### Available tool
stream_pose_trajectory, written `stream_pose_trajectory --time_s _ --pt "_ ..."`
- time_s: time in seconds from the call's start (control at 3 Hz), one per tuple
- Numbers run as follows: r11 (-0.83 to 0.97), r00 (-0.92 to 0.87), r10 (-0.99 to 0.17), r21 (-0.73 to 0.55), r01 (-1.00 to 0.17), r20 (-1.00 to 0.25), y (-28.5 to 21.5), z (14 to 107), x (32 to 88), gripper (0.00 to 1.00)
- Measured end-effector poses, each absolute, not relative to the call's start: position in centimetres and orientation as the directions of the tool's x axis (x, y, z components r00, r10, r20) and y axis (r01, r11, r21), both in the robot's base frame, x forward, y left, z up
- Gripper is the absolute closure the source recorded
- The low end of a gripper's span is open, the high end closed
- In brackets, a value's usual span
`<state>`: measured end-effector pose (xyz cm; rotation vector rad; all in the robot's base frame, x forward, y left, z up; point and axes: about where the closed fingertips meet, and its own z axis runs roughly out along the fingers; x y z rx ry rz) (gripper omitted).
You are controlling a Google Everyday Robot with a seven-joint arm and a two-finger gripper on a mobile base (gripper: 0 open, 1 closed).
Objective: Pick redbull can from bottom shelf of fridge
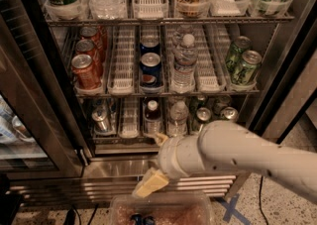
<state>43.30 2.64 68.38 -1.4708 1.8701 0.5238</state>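
Observation:
The fridge stands open in front of me. On its bottom shelf the slim silver redbull can stands at the far left, in a white lane tray. My gripper is in front of the shelf's steel lip, near the middle, to the right of the can and lower than it, not touching it. It is open and empty: one yellowish fingertip hangs low before the base grille, the other sits at the shelf's front edge. My white arm hides the shelf's lower right.
On the bottom shelf stand a dark bottle, a water bottle and wider green cans with silver tops. The rack above holds red cola cans, blue cans, a water bottle and green cans. The glass door stands left. A clear bin is below.

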Motion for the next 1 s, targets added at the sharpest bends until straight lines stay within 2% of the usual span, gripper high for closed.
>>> stream_pose_trajectory --time_s 0.67,1.0 --pt "0.156 0.017 -0.628 -0.147 -0.977 -0.778 10.1 62.7 45.0 0.0" --pt "0.156 0.017 -0.628 -0.147 -0.977 -0.778 10.1 62.7 45.0 0.0"
